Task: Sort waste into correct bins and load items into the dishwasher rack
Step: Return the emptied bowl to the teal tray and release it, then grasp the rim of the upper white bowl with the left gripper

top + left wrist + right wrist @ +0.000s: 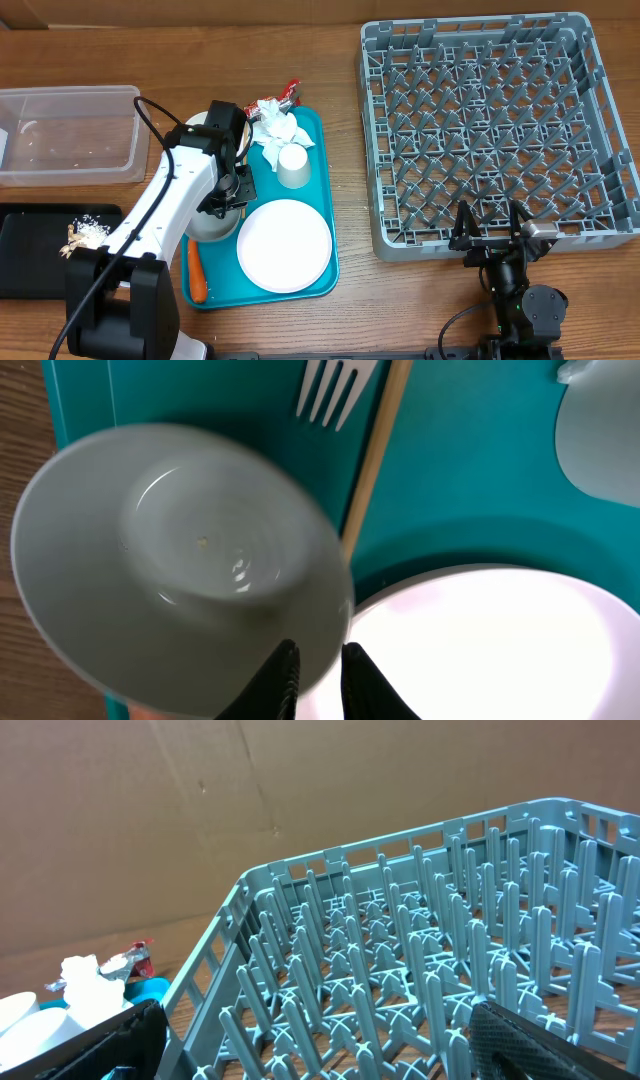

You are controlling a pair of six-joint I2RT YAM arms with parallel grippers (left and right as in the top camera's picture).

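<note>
Just left of centre on the wooden table (350, 310) sits the teal serving tray (322, 150), and most of the task's things lie in it. A large round white plate (285, 245) fills its near right corner. Behind the plate a small white cup (293, 166) stands upside down, touching a crumpled white paper napkin (274, 126). A red-and-silver foil wrapper (291, 92) pokes over the tray's far rim. An orange carrot piece (196, 272) lies along the tray's near left edge.

A white bowl (180, 560) rests at the tray's left side, beside the plate and partly under the left arm. In the left wrist view it is blurred. The left gripper (320, 650) has its fingers a narrow gap apart on either side of the bowl's rim; I cannot tell whether they are pinching it. Beyond the bowl a white plastic fork (335, 390) lies on the teal floor next to a thin tan stick (375, 460).

At the far left, the clear plastic tub (70, 92) stands behind the shallow black tray (30, 260). The black tray holds pale rice-and-nut food scraps (85, 232); what the tub holds I cannot make out.

On the right stands the grey dishwasher rack (480, 130), its grid floor bristling with upright pegs. The right gripper (488, 212) hangs at the rack's near wall with its fingers spread wide, holding nothing.
</note>
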